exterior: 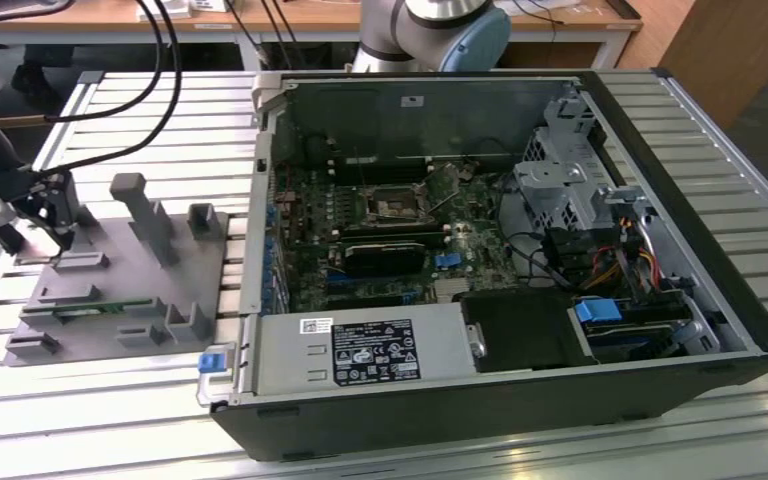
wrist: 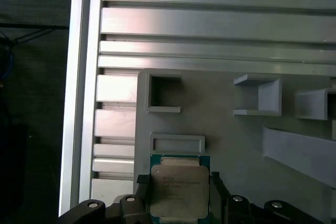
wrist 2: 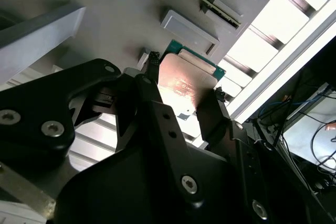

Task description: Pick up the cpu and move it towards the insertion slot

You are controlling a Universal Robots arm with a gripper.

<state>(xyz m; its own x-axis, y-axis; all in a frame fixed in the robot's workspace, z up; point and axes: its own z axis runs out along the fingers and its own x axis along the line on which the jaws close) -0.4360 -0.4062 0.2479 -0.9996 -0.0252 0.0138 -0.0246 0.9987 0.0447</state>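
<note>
The cpu (wrist: 177, 192) is a small square chip with a silvery top and a green rim; it sits between the black fingers of my gripper (wrist: 178, 181), over the grey tray (wrist: 226, 145). In the second wrist view the gripper (wrist 2: 185, 80) is shut on the cpu (wrist 2: 184, 90), one finger on each of two opposite edges. In the exterior view the gripper (exterior: 40, 215) hangs over the tray's (exterior: 144, 290) far corner at the exterior view's left. The insertion slot (exterior: 395, 205), a metal-framed square socket, lies on the green board inside the open computer case (exterior: 491, 400), well off to the exterior view's right.
The tray carries upright grey posts (exterior: 137, 215) and a narrow green memory stick (exterior: 84, 310). The case wall (exterior: 267, 200) stands between tray and socket. A power supply (exterior: 357, 352), drive cage (exterior: 564, 185) and cables (exterior: 611, 265) crowd the case. The slatted metal table (exterior: 117, 390) lies underneath.
</note>
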